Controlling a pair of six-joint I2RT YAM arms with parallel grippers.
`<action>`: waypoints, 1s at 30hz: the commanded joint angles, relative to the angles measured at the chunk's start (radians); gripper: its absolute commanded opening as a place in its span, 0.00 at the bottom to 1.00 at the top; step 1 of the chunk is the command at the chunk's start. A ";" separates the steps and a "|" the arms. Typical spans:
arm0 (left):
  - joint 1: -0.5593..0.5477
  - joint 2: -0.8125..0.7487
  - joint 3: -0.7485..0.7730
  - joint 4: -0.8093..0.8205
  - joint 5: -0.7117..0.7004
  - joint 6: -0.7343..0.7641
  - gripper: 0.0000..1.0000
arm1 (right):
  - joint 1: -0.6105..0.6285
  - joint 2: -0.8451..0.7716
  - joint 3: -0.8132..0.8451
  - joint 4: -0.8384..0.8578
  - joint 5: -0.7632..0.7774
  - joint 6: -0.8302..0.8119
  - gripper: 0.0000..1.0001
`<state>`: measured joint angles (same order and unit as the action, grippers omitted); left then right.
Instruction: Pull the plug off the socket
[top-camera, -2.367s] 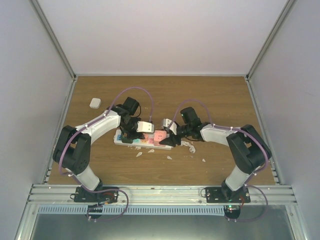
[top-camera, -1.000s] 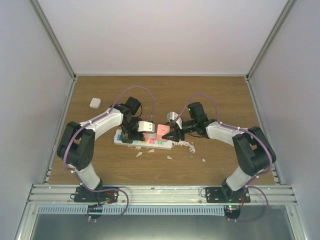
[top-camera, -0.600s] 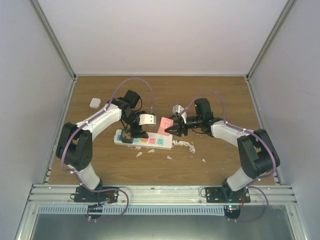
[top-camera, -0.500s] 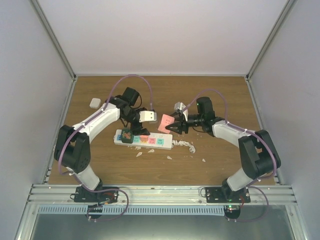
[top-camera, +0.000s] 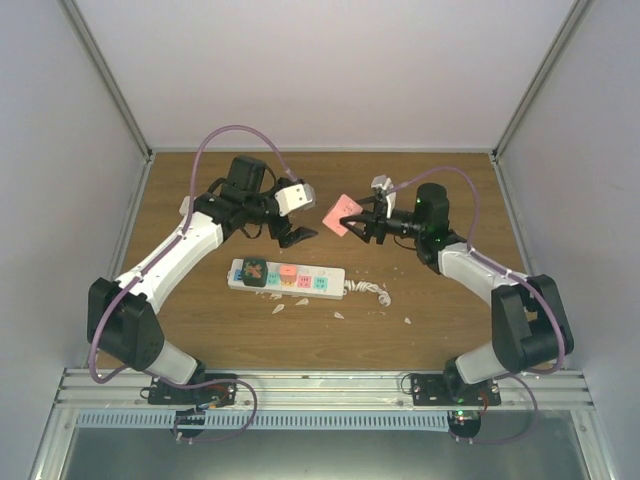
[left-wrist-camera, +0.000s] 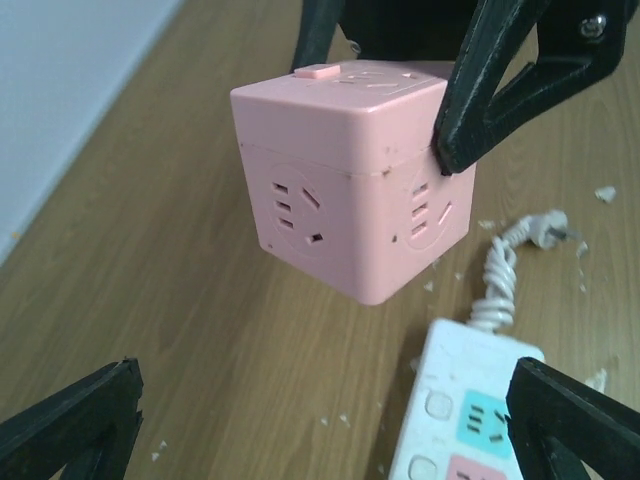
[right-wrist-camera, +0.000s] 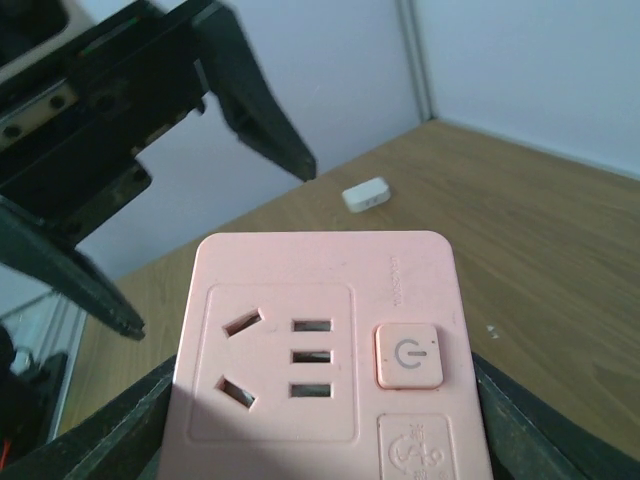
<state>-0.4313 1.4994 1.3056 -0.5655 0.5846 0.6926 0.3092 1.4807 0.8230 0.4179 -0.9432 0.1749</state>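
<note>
Two black fingers of the right gripper (top-camera: 358, 222) clamp a pink plug (top-camera: 337, 214), a smooth plastic cube with rounded edges. They hold it in the air over the middle of the wooden counter (top-camera: 330, 175), nearer the far edge. Its faces carry moulded outlet slots, and one has a small square power button. The left gripper (top-camera: 295, 228) hangs just beside the cube on the side toward the left edge, its tapered fingers spread wide around nothing.

Below and apart from the cube, the power strip (top-camera: 287, 277) lies flat, its long side parallel to the near edge. It is a long white bar with coloured squares in a row. A dark green block (top-camera: 254, 270) sits on the end nearer the left edge. A short white ribbed cord (top-camera: 372, 290) curls at the other end. White chips (top-camera: 340, 315) are scattered over the grained wood toward the near edge. A small white rounded piece (right-wrist-camera: 366, 193) lies near the far-left corner.
</note>
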 joint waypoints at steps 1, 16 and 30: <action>-0.024 -0.013 0.029 0.166 -0.060 -0.162 0.99 | -0.032 0.016 0.004 0.169 0.063 0.239 0.25; -0.188 0.065 0.079 0.334 -0.305 -0.217 0.87 | -0.036 0.042 -0.011 0.370 0.126 0.585 0.25; -0.254 0.162 0.130 0.383 -0.464 -0.238 0.70 | -0.034 0.045 -0.042 0.443 0.120 0.689 0.25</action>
<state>-0.6754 1.6314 1.3930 -0.2478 0.1802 0.4770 0.2783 1.5238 0.7937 0.7635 -0.8173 0.8051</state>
